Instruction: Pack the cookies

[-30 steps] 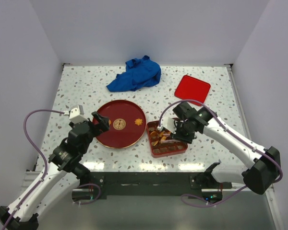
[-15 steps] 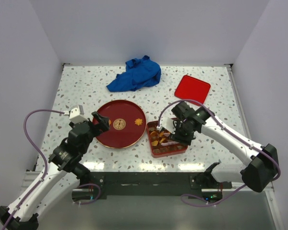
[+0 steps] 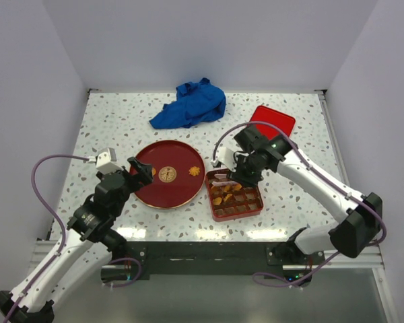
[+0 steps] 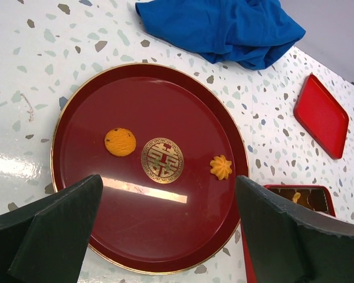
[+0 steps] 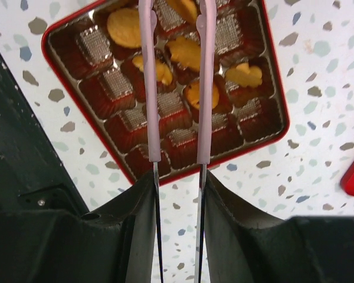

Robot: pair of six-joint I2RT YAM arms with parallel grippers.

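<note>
Two cookies lie on the dark red round plate (image 4: 106, 212): a round one (image 4: 120, 141) left of the gold emblem and a flower-shaped one (image 4: 220, 167) to its right, also seen from above (image 3: 194, 171). Several more cookies (image 5: 124, 26) sit in the compartments of the red box (image 5: 271, 100), right of the plate (image 3: 234, 196). My left gripper (image 4: 168, 194) is open and empty over the plate's left edge. My right gripper (image 5: 178, 183) is shut on pink-tipped tongs (image 5: 151, 88) above the box's far-left part (image 3: 237, 173). The tong tips are out of the wrist view.
A crumpled blue cloth (image 3: 190, 104) lies at the back of the table, also in the left wrist view (image 4: 224, 26). A flat red lid (image 3: 270, 125) lies at the back right, behind the right arm. White walls stand on three sides.
My right gripper with the tongs has lifted and moved back and left, from over the box's middle to its far-left corner. The left arm has not moved.
</note>
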